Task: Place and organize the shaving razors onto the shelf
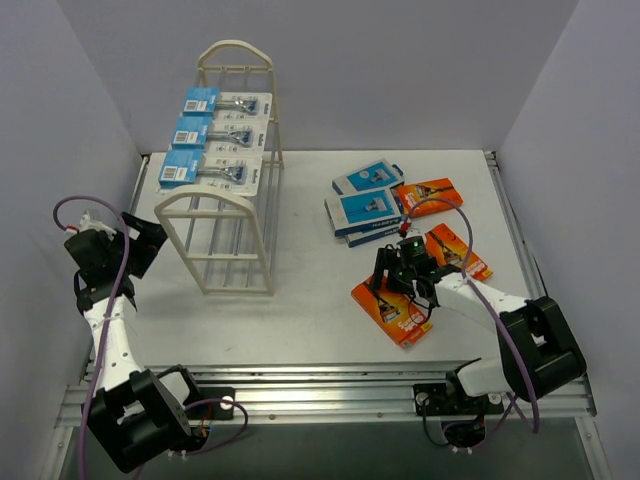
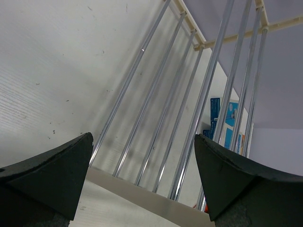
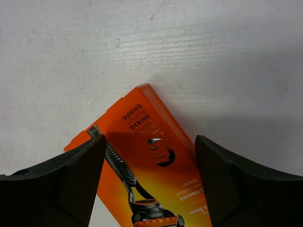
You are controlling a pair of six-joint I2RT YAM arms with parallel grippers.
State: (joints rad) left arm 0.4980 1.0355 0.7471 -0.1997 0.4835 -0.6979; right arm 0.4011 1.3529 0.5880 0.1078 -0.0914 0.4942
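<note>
The shelf (image 1: 210, 196) is taking up the back-left part of the table (image 1: 310, 310). Three white razor cards (image 1: 215, 135) are lying side by side on its top tier, blocking that tier from above. Its near end is being closed by an arched frame with level crossbars. The left gripper (image 2: 142, 182), jaws spread wide, is sitting in the narrow lane between the left edge and the shelf, with rods (image 2: 161, 109) crossing directly ahead. The middle and front of the table are lying free. Toward the right edge, blue boxes (image 1: 365, 207) and orange boxes (image 1: 432, 191) are crowding the surface. The right gripper (image 1: 400, 293) is straddling one orange box (image 3: 151, 142) at the cluster's front.
</note>
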